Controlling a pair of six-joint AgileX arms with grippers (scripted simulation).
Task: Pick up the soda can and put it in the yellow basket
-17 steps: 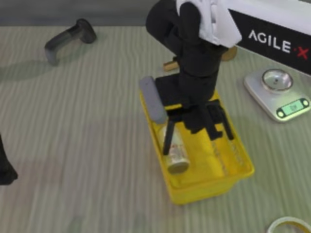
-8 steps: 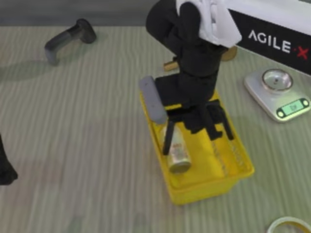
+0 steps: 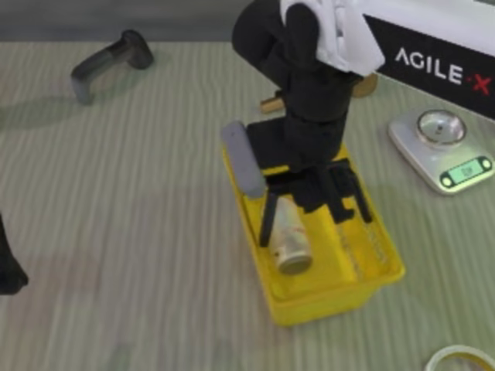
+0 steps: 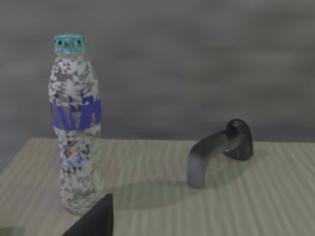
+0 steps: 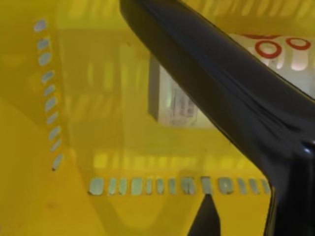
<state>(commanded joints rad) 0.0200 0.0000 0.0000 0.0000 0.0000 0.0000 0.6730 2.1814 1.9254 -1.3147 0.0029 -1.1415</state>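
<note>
The soda can (image 3: pixel 290 238) lies apparently loose in the yellow basket (image 3: pixel 371 280), right end effector (image 3: pixel 313 205) above it.

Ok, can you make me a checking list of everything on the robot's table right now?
Surface: striped table, flat.
Job's things: soda can lying inside the yellow basket.
Clutter: scanner, kitchen scale, tape roll, water bottle.
Grippers: right gripper over the basket, fingers open, can free; left gripper parked at the left edge.
Cables: nothing seen.
Surroundings: grey wall.
</note>
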